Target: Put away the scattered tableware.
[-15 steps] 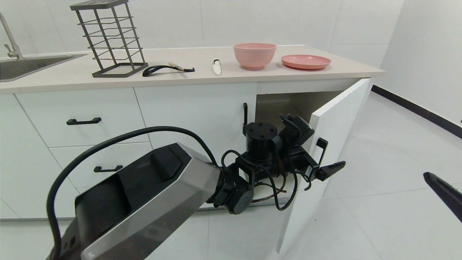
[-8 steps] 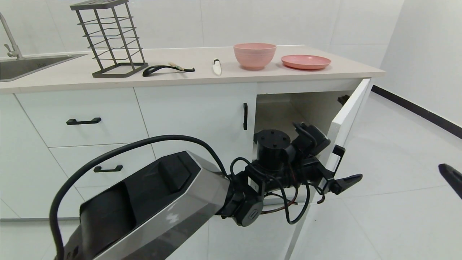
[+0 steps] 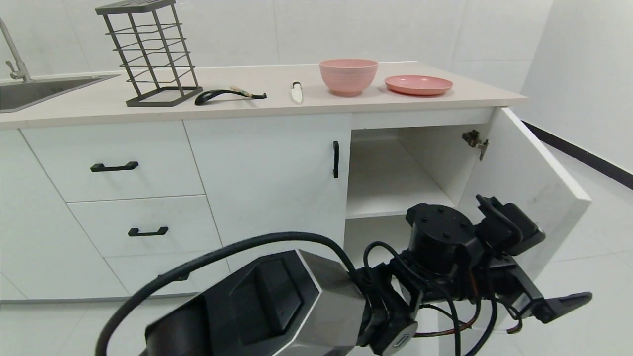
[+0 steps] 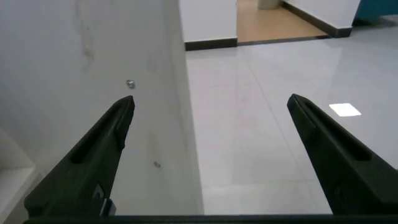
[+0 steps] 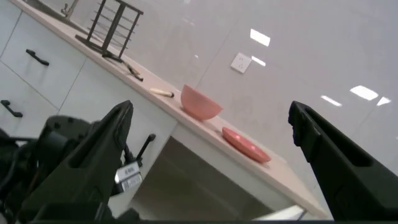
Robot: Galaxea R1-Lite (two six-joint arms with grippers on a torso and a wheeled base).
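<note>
The left end effector [image 4: 208, 106], lower right beside the cabinet door [image 3: 524, 168], and the right end effector [image 5: 211, 112] both gape wide, empty. The bowl [image 3: 348, 75] and plate [image 3: 419, 84] sit upper centre on the worktop [image 3: 99, 106].

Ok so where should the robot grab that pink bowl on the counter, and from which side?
Probably the rim of the pink bowl, coming down from above and pinching the wall at its near edge. It stands upright with its mouth open, and its rounded wall looks too wide for a side pinch.
</note>
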